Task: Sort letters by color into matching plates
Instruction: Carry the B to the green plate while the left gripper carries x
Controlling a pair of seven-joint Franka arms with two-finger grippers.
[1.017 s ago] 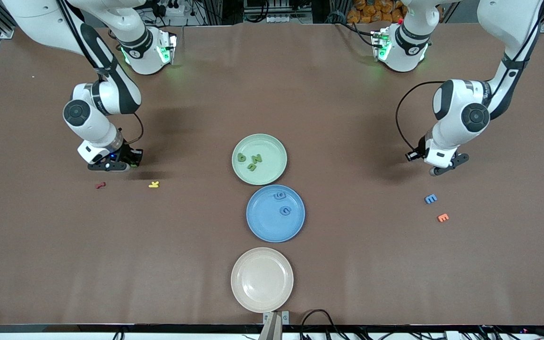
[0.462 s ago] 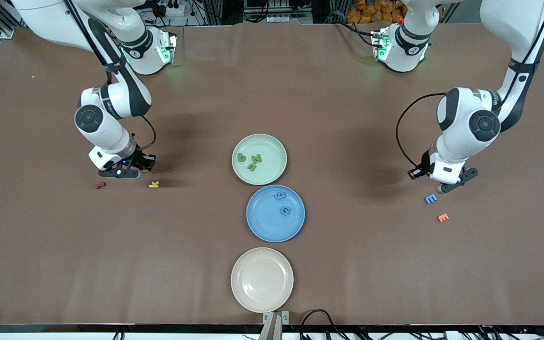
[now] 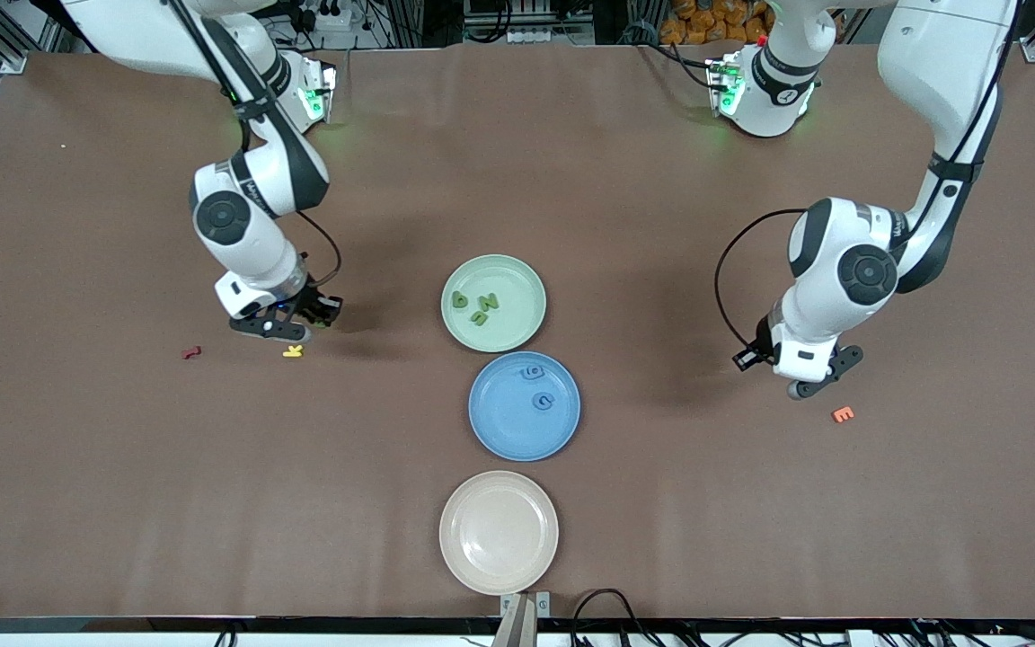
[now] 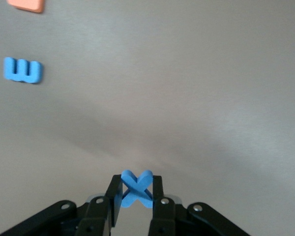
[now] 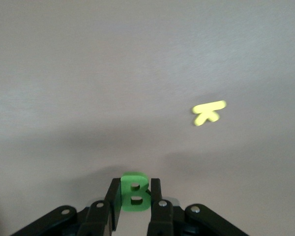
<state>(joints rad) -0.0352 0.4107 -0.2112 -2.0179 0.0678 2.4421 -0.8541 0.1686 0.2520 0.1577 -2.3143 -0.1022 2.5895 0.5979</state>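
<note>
My right gripper [image 5: 135, 183] is shut on a green letter B [image 5: 134, 192]; in the front view this gripper [image 3: 288, 331] hangs over the table close to a yellow letter. My left gripper [image 4: 136, 179] is shut on a blue letter X [image 4: 136, 191] and hangs [image 3: 809, 386] over the table by an orange letter. A loose blue letter [image 4: 22, 70] lies on the table; the left hand hides it in the front view. The pale green plate [image 3: 513, 279] holds three green letters [image 3: 479, 316]. The blue plate [image 3: 504, 422] holds two blue letters [image 3: 543, 401].
A beige plate [image 3: 499, 532] sits nearest the front camera, in line with the other two. A yellow letter [image 3: 293, 351] and a red letter [image 3: 191, 352] lie toward the right arm's end. An orange letter [image 3: 843, 414] lies toward the left arm's end.
Both arms swung toward the plates with their letters still gripped. The right gripper came up beside the yellow letter; the left gripper now covers the loose blue letter in the front view.
</note>
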